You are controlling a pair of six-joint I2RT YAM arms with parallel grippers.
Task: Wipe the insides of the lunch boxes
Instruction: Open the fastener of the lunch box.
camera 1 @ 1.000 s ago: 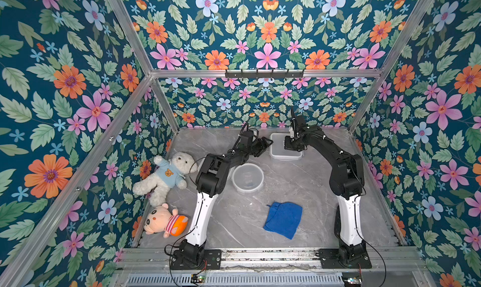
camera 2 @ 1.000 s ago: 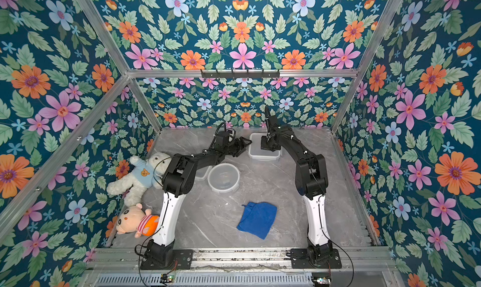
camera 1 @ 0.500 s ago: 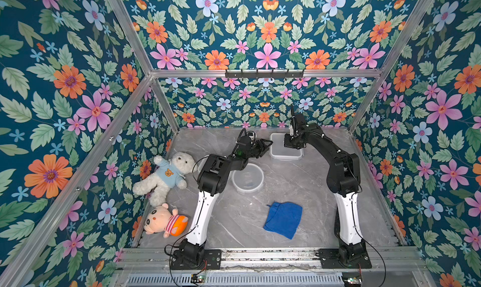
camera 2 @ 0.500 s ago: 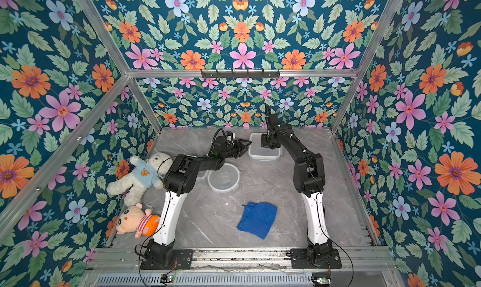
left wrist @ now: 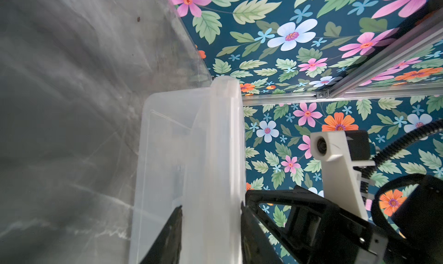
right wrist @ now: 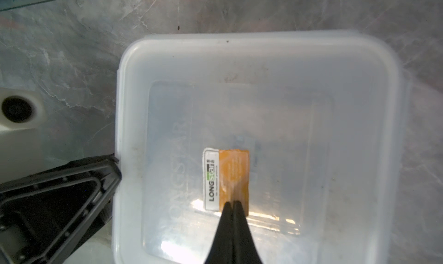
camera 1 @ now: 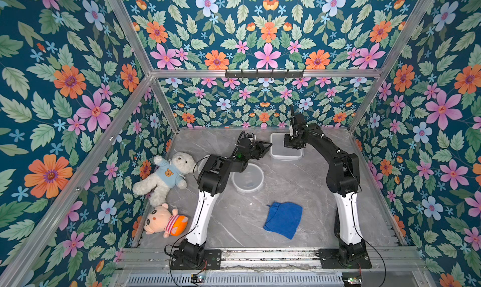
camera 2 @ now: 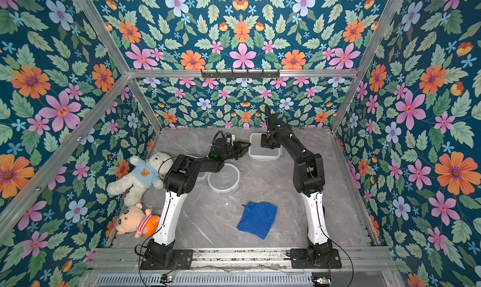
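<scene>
Three lunch boxes: square tub (camera 1: 285, 155), round tub (camera 1: 247, 180), half-hidden tub (camera 2: 202, 175) beside it; two plush toys: teddy bear (camera 1: 166, 175), doll (camera 1: 165, 220); one blue cloth (camera 1: 283, 219).

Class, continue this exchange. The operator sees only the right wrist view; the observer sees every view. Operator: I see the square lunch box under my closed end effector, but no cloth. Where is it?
Observer: The blue cloth lies on the table toward the front, and nothing holds it.
Operator: What is the black part at the box's edge?
Observer: That is the left end effector. It is closing to grip the square lunch box by its wall, with one of its fingers inside and one outside.
Operator: Are there other boxes?
Observer: A round lunch box stands open beside the left arm, nearer the front than yours.
</scene>
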